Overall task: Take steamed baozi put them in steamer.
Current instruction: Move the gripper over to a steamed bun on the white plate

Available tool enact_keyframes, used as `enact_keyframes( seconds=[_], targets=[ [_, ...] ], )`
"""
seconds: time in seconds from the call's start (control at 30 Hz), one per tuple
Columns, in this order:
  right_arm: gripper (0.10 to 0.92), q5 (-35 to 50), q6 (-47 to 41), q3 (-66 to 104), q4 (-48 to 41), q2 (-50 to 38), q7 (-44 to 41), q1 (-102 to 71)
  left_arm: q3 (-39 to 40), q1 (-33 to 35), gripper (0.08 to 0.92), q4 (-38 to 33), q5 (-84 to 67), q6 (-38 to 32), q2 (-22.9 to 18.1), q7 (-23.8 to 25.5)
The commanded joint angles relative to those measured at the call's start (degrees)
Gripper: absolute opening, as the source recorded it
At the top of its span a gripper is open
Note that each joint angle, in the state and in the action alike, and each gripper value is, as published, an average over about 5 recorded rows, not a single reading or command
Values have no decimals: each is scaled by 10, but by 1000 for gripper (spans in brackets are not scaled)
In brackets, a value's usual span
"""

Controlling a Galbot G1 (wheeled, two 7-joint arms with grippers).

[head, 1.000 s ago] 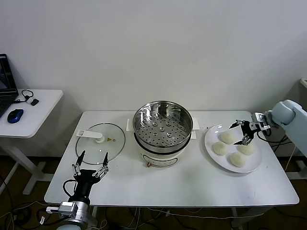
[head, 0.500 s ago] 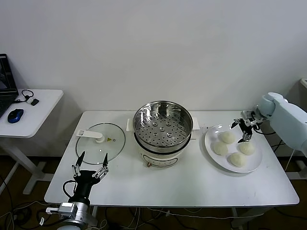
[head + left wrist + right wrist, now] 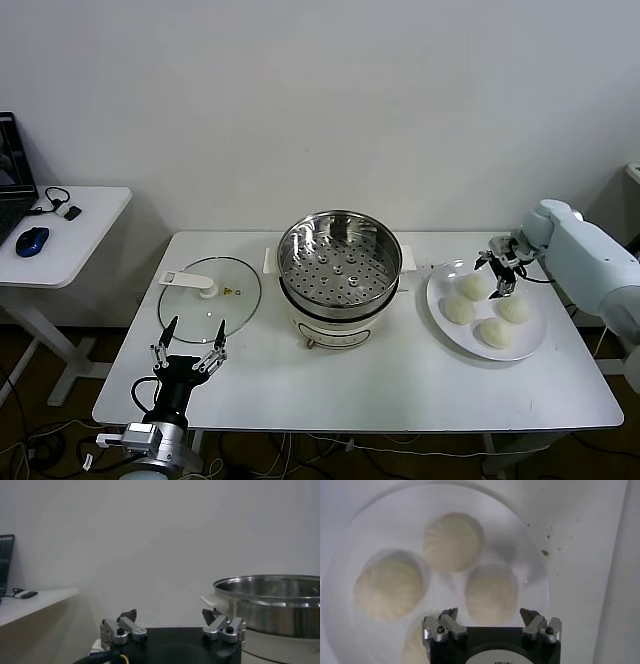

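Observation:
Several cream-white baozi lie on a white plate point(image 3: 445, 275) at the table's right: one at the far side point(image 3: 473, 286), one at the left point(image 3: 458, 310), one at the right point(image 3: 514, 309), one at the front point(image 3: 493, 333). My right gripper point(image 3: 499, 272) is open and hovers just above the far baozi. In the right wrist view the jaws point(image 3: 489, 615) stand apart over a baozi point(image 3: 491, 594). The steel steamer point(image 3: 340, 258) sits empty on its white cooker base at the table's middle. My left gripper point(image 3: 188, 341) is open and idle at the front left.
A flat glass lid point(image 3: 210, 290) with a white handle lies left of the steamer. A side table point(image 3: 60, 235) with a blue mouse stands at the far left. The steamer rim also shows in the left wrist view point(image 3: 270, 587).
My right gripper has shifted slightly left and toward the far baozi, and the arm has swung in closer. The left arm has not moved.

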Motion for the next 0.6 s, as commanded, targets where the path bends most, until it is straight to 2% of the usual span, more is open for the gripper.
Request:
enact_keyframes(
  seconds=[0.03, 0.6],
  targets=[
    [823, -37, 6, 42, -19, 15, 11, -13, 0, 2, 823, -1, -1, -1, 1, 1],
    [823, -73, 12, 72, -50, 38, 12, -15, 0, 14, 823, -3, -6, -5, -3, -2]
  ],
)
